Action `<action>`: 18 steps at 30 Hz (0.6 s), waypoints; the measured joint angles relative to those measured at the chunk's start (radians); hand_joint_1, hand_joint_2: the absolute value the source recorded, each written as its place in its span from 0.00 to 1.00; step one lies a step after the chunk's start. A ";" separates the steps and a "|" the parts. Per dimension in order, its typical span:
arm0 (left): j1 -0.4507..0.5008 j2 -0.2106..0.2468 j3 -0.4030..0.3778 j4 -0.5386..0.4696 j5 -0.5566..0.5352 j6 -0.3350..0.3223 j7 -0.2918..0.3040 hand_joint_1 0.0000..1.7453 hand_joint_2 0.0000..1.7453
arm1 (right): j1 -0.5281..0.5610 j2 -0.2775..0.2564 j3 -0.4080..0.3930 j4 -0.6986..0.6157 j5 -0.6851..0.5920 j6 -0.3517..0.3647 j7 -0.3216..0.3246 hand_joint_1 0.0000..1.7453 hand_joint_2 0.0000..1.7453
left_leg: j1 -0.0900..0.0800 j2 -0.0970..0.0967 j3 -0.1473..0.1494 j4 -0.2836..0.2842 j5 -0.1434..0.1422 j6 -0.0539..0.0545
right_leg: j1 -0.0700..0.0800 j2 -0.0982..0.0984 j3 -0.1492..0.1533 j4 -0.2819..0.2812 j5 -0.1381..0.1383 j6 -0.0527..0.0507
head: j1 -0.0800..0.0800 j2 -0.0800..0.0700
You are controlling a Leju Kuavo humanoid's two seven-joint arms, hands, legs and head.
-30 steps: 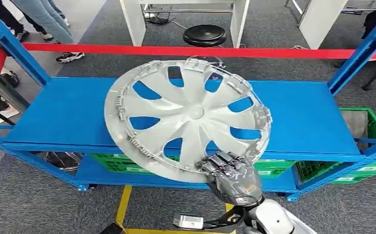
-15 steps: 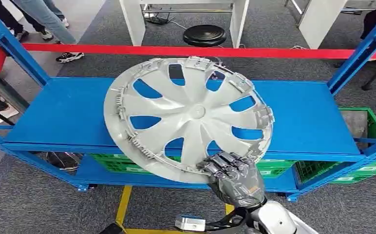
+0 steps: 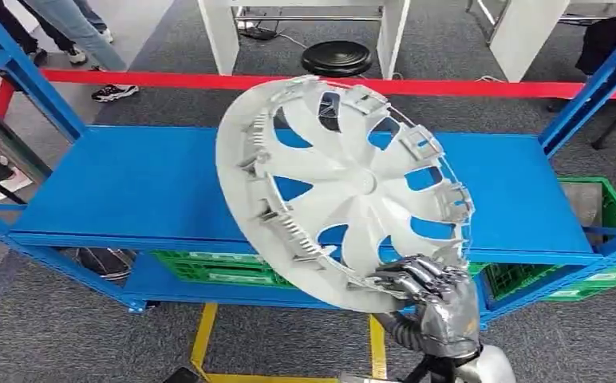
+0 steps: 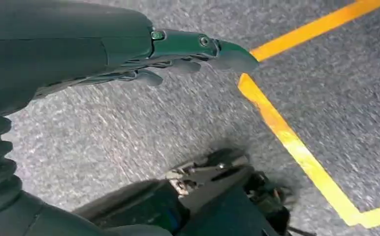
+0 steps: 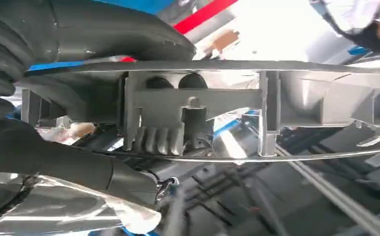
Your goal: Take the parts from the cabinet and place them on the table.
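Cabinet (image 3: 121,187): a blue metal rack is spanning the head view from left edge to right edge, its flat top shelf lying across the middle of the frame and its blue uprights rising at the upper left and upper right.
Hubcap (image 3: 345,187): a large silver wheel cover is filling the centre of the head view, tilting steeply with its ribbed, clip-lined inner side facing the camera; it is hanging in front of and above the shelf, its lower edge reaching the bottom centre-right. In the right wrist view its rim and clips (image 5: 198,105) are crossing the middle of the frame.
Floor (image 3: 41,327): grey carpet is showing at the bottom left of the head view, with a yellow line (image 3: 203,335) running up from the bottom centre.
Green crates (image 3: 209,267): sitting on the lower shelf, under the top shelf, toward the lower middle and lower right.
Red tape (image 3: 129,78): stretching across the upper part of the frame behind the rack.
Stool (image 3: 337,57): a black round seat is standing at the top centre.
Right hand (image 3: 436,299): at the bottom right of the head view, gripping the hubcap's lower rim with fingers curled over the edge.
Left hand (image 4: 178,54): hanging over the carpet at the upper left of the left wrist view, fingers stretched out and holding nothing.
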 joint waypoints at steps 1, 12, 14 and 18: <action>0.000 0.000 0.000 0.000 -0.002 0.005 0.000 0.00 1.00 | 0.008 0.000 -0.004 -0.005 -0.012 0.000 -0.008 1.00 1.00 | 0.002 0.001 -0.004 0.001 0.002 0.003 | -0.001 0.000 -0.026 0.061 -0.040 0.002 | 0.002 0.000; -0.001 -0.003 -0.001 0.007 -0.005 0.021 0.000 0.00 1.00 | 0.071 0.000 -0.060 -0.046 -0.039 0.000 -0.059 1.00 1.00 | 0.010 0.000 -0.048 0.078 -0.026 -0.046 | -0.021 0.005 0.002 0.043 -0.007 0.022 | 0.005 0.000; 0.000 0.000 -0.001 0.007 -0.005 0.022 0.000 0.00 1.00 | 0.075 0.000 -0.064 -0.047 -0.039 0.000 -0.058 1.00 1.00 | 0.013 0.001 -0.055 0.087 -0.037 -0.053 | -0.027 0.002 -0.010 0.045 -0.003 0.010 | 0.006 0.000; -0.004 -0.002 -0.002 0.008 -0.005 0.022 0.000 0.00 1.00 | 0.072 0.000 -0.070 -0.052 -0.036 0.000 -0.062 1.00 1.00 | 0.014 0.001 -0.138 0.312 -0.190 -0.063 | -0.017 -0.003 -0.032 0.046 0.013 -0.024 | 0.002 0.000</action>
